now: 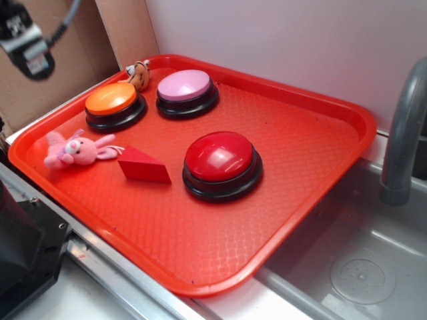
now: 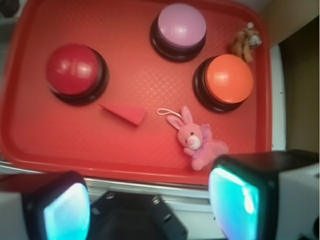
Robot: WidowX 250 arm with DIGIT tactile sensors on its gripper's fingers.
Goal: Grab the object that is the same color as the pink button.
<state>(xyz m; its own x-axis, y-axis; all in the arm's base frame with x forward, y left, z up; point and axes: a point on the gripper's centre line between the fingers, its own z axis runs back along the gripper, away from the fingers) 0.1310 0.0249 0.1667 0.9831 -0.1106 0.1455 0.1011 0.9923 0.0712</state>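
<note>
A red tray (image 1: 320,200) carries everything here. The pink bunny (image 1: 75,151) lies on its side close to the tray's left edge in the exterior view, ears pointing toward the red wedge (image 1: 143,166) just beside it. The pink button (image 1: 187,92) sits near the tray's far edge, next to the orange button (image 1: 115,105), and a small tiger toy (image 1: 139,73) is tucked in the far corner between and behind them. The large red button (image 1: 222,164) stands near the middle of the tray.

The tool (image 2: 150,205) hangs above the tray's left edge, apart from everything on it. Its fingers (image 2: 235,197) are spread wide and hold nothing; in the wrist view the bunny shows just beyond one finger.
</note>
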